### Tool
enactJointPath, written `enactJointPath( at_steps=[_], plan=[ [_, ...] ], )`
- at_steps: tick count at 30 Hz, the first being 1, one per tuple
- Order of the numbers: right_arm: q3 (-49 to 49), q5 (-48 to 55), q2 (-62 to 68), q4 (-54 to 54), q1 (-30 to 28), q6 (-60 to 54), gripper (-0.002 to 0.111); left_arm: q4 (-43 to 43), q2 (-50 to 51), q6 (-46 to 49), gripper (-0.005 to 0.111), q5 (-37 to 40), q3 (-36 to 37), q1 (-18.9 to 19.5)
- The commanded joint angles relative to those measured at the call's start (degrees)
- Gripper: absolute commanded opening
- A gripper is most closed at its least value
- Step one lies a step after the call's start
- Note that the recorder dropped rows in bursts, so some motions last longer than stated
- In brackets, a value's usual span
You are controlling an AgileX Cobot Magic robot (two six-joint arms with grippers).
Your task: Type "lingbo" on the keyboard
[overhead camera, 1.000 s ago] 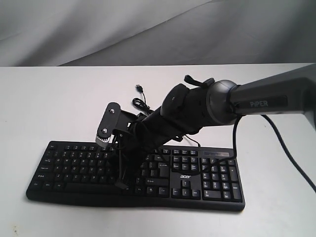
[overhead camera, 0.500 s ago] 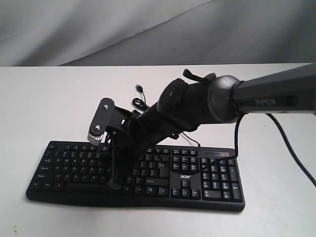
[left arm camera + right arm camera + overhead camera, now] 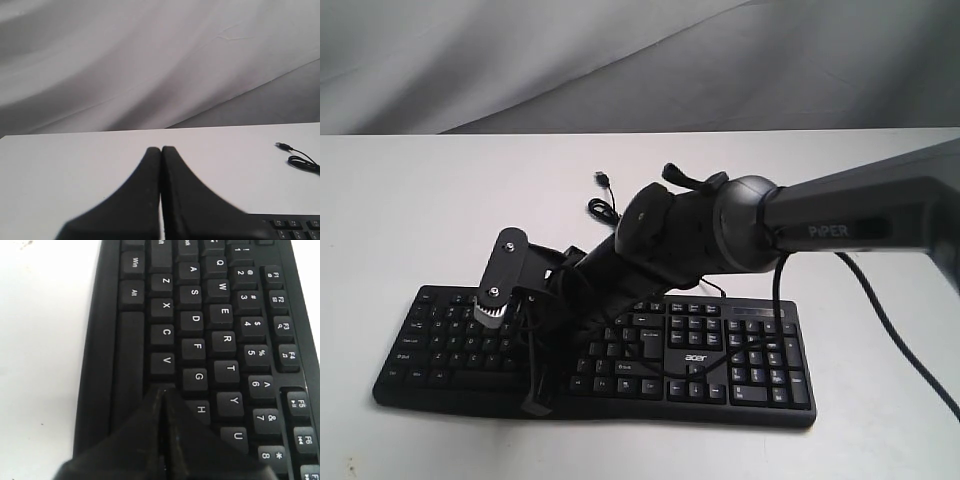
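Note:
The black keyboard lies across the white table, with its "acer" logo right of the middle. My right arm reaches over it from the right. Its gripper points down over the keyboard's left half, near the front edge. In the right wrist view that gripper is shut, its tips over the key just past V, beside G and H on the keyboard. I cannot tell whether the tips touch the key. My left gripper is shut and empty above the bare table; one corner of the keyboard shows beside it.
The keyboard's thin black cable lies coiled behind it with the USB plug loose on the table; the cable also shows in the left wrist view. A grey cloth backdrop hangs behind the table.
My right arm has swung left along the keyboard, carrying its shut gripper from the middle keys toward the left half.

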Motion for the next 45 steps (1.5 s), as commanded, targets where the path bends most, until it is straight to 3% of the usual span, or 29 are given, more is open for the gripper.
enactJointPath(
  at_steps=[1, 31, 45],
  plan=[
    [-0.1, -0.5, 0.0, -0.4, 0.1, 0.0, 0.0, 0.0, -0.3, -0.1, 0.001, -0.5, 0.3, -0.4],
    [-0.1, -2.4, -0.6, -0.6, 0.1, 0.1, 0.0, 0.0, -0.3, -0.1, 0.001, -0.5, 0.3, -0.4],
    [-8.4, 0.3, 5.4, 0.2, 0.1, 0.4, 0.0, 0.0, -0.3, -0.1, 0.001, -0.5, 0.3, -0.4]
  ],
)
